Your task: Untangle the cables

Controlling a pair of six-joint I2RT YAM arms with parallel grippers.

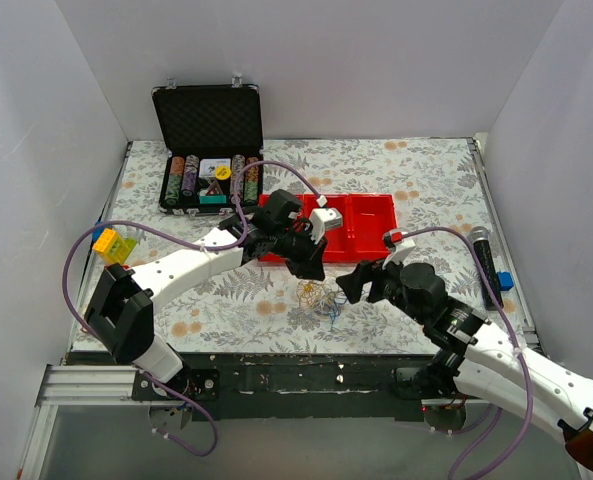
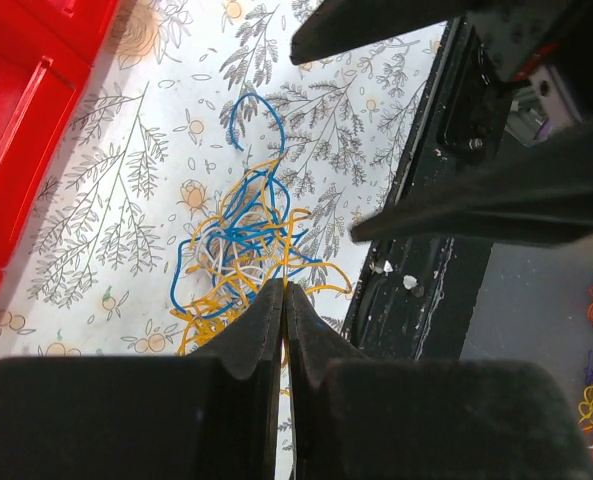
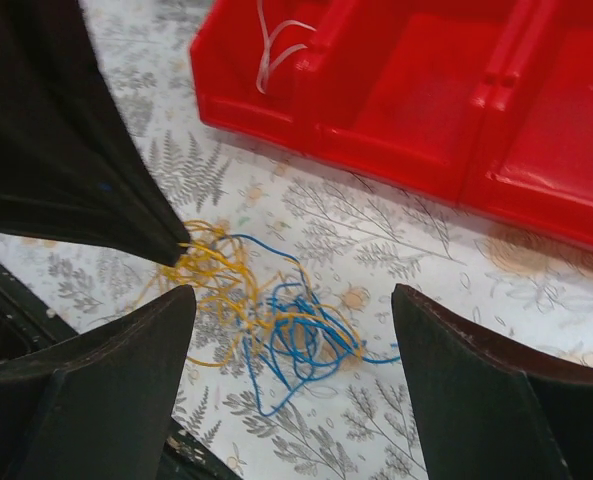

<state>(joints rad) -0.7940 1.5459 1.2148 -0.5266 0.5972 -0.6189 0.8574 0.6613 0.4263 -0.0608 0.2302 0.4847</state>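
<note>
While the left claw (image 2: 283, 292) pinches yellow strands of the cables (image 2: 238, 245), the wide-open right claw (image 3: 291, 298) should next seize a blue loop and pull away.

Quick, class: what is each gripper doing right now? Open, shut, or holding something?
Left gripper: shut, pinching yellow strands of the cables.
Right gripper: open, holding nothing.

Left arm (image 1: 181, 268): white links, black joints, boxy black base housing. Right arm (image 1: 506, 355): same white-and-black build. Purple hoses (image 1: 67, 270) run along both. Gripper fingers (image 3: 476, 380) matte black, wedge-shaped, tapered tips.
</note>
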